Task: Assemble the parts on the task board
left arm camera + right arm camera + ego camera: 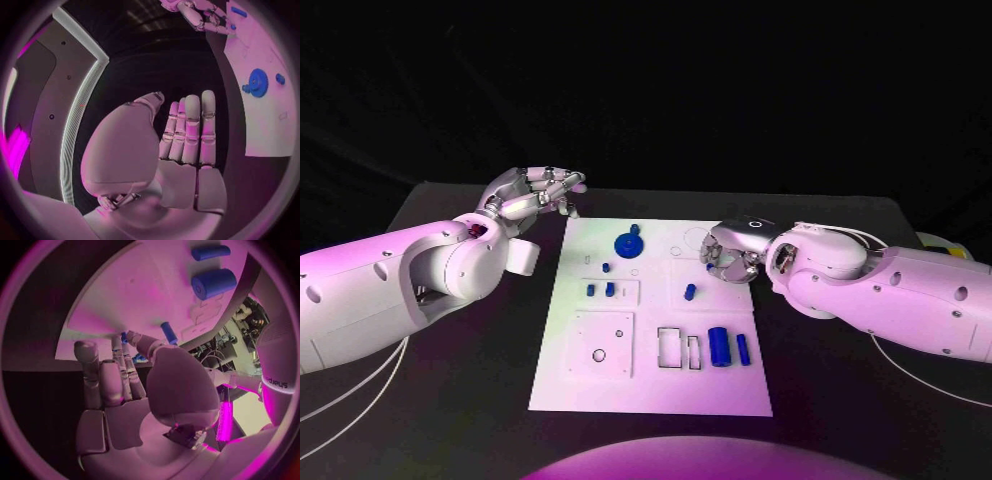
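Observation:
The white task board [653, 385] lies in the middle of the black table. On it are a blue gear [629, 245], two small blue pieces [599, 290], a blue peg [689, 292], a thick blue cylinder [718, 345] and a thinner one [743, 348]. My left hand [531, 195] hangs beyond the board's far left corner, fingers straight and side by side [190, 135], holding nothing. My right hand [733, 250] hovers over the board's far right part, fingers [109, 375] reaching toward the blue peg [169, 332] with nothing in them.
Rectangular recesses [678, 347] and a square plate with a hole [602, 343] mark the board's near half. The gear [257, 82] and board [269, 120] lie beside my left hand. Black table [473, 400] surrounds the board.

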